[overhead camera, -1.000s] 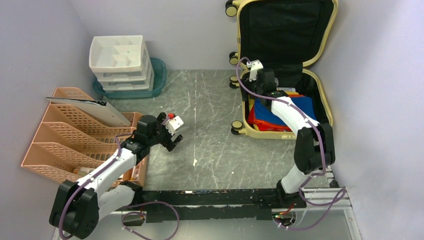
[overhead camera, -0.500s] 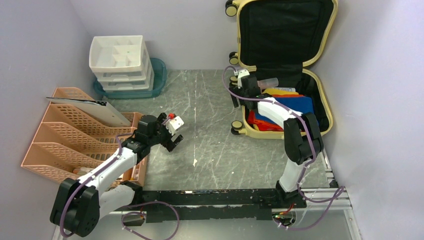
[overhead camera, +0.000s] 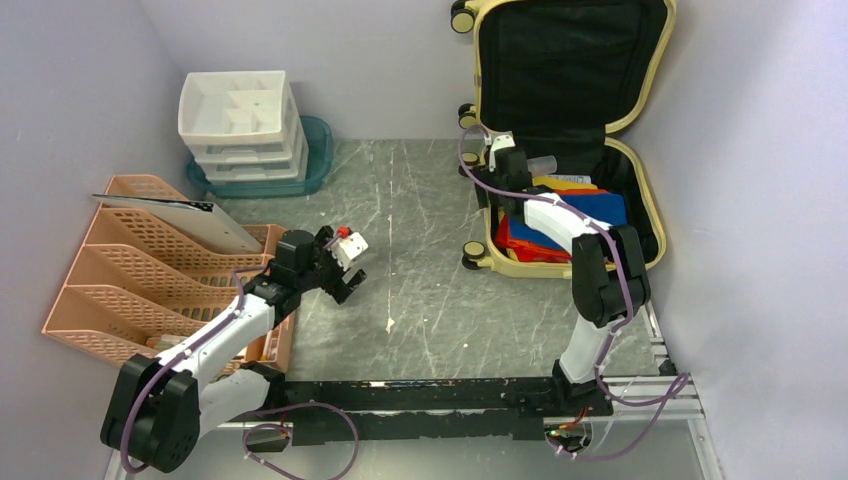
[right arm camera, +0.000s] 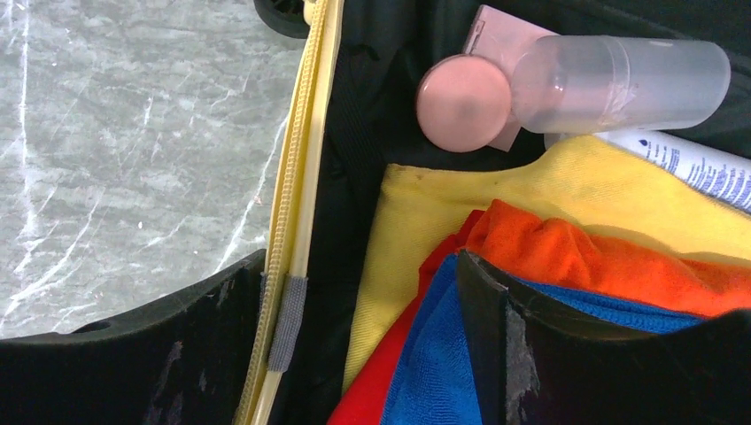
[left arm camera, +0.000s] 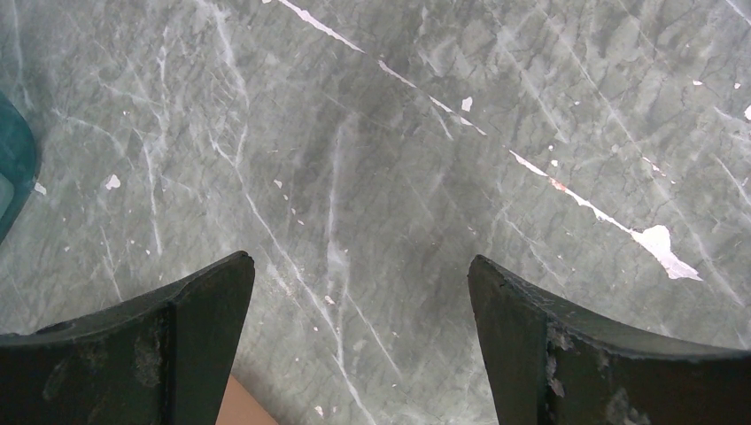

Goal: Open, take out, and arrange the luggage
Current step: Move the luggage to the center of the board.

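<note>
The luggage (overhead camera: pixel 645 215) lies open at the back right, its pale yellow lid (overhead camera: pixel 670 60) upright against the wall, black lining showing. Inside lie blue (overhead camera: pixel 600 212), yellow (right arm camera: pixel 567 195), orange (right arm camera: pixel 602 257) and red cloths, a clear bottle (right arm camera: pixel 620 84) with a pink cap, and a white tube (right arm camera: pixel 691 159). My right gripper (overhead camera: pixel 505 160) is open over the case's left rim (right arm camera: pixel 301 177); in the right wrist view (right arm camera: pixel 354 310) one finger is outside the rim, the other over the blue cloth. My left gripper (overhead camera: pixel 345 270) is open and empty above the bare table (left arm camera: pixel 359 274).
A white drawer unit (overhead camera: pixel 240 120) stands on a teal tray (overhead camera: pixel 318 150) at the back left. A peach file rack (overhead camera: pixel 150 270) with a grey folder (overhead camera: pixel 170 215) fills the left side. Walls close in on both sides. A small white worn patch marks the table's surface mid-table.
My right gripper swung left from inside the case to its left rim, then eased slightly back right. The left arm has not moved.
</note>
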`<action>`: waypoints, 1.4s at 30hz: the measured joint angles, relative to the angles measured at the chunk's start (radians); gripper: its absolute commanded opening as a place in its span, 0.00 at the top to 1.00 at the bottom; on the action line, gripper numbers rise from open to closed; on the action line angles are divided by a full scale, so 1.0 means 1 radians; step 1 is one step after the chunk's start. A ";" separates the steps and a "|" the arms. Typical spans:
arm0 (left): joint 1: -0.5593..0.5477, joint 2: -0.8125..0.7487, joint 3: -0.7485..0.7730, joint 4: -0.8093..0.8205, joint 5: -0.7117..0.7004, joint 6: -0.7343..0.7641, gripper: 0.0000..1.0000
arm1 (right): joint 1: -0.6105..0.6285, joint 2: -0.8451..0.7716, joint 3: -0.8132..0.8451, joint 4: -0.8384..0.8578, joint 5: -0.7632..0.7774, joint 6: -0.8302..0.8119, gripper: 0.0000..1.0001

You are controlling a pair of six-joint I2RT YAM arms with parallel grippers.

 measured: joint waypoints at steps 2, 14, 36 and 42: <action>0.001 0.000 0.000 0.000 0.000 0.000 0.05 | -0.010 0.001 0.000 0.000 -0.019 0.009 0.24; 0.002 0.000 0.000 0.000 0.000 0.000 0.05 | -0.059 0.001 -0.003 -0.005 -0.130 0.065 0.27; 0.006 0.000 0.000 0.000 0.001 0.000 0.05 | -0.109 0.001 -0.003 -0.026 -0.235 0.109 0.22; 0.006 0.000 0.000 0.000 0.000 0.000 0.04 | -0.117 -0.019 -0.015 -0.020 -0.251 0.077 0.00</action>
